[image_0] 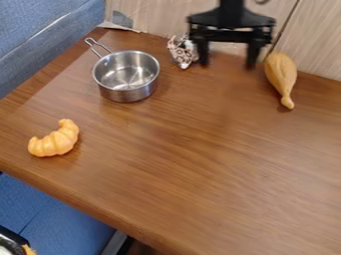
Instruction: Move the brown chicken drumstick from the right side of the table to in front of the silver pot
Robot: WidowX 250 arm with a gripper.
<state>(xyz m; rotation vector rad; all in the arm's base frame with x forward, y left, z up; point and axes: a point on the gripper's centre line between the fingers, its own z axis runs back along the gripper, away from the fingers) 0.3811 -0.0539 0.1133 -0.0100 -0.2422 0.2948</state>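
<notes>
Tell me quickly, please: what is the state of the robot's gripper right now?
Gripper: open, its two fingers apart, with nothing held between them.

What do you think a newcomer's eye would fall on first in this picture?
Probably the shiny metal pot, upper left on the brown wooden table, its handle pointing away toward the far edge, and the dark gripper hanging at the top with its jaws apart. Next would come the orange toy croissant near the table's left side and the tan, drumstick-shaped piece at the upper right.
</notes>
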